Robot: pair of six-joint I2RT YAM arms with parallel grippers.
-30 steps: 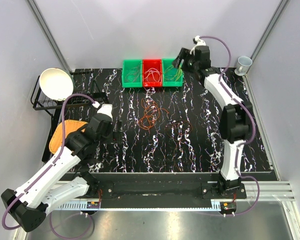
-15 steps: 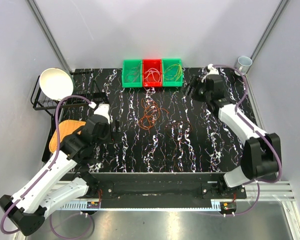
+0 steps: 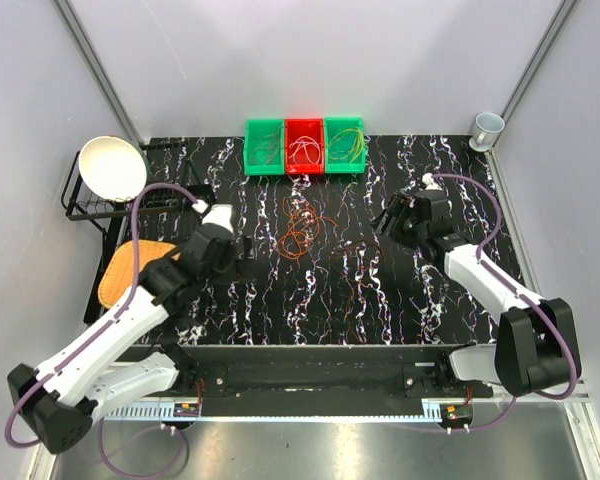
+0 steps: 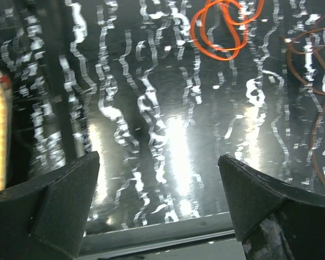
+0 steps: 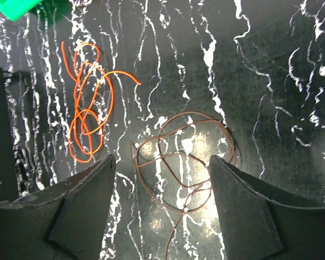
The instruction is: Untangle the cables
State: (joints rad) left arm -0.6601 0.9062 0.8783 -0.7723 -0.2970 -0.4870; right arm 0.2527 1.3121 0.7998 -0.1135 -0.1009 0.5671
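A loose tangle of orange cables [image 3: 301, 230] lies on the black marbled table [image 3: 400, 300], in front of the trays. It also shows in the left wrist view [image 4: 221, 27] and the right wrist view [image 5: 89, 115]. A brown cable [image 5: 184, 161] curls in loops just beyond my right gripper [image 5: 162, 189], which is open and empty above it. It also shows at the right edge of the left wrist view [image 4: 315, 81]. My left gripper [image 4: 158, 184] is open and empty over bare table, left of the tangle. In the top view the left gripper [image 3: 238, 250] and right gripper [image 3: 390, 218] flank the cables.
Three trays stand at the back: green [image 3: 265, 146], red [image 3: 304, 147] with white cables, green [image 3: 344, 146] with yellow-green cables. A white bowl [image 3: 112, 167] sits on a black rack at the left, above an orange cloth [image 3: 128, 270]. A cup [image 3: 487, 127] stands at the back right.
My right arm has swung from the right green tray at the back down to the middle right of the table, beside the cables. My left gripper has moved a little right and forward.
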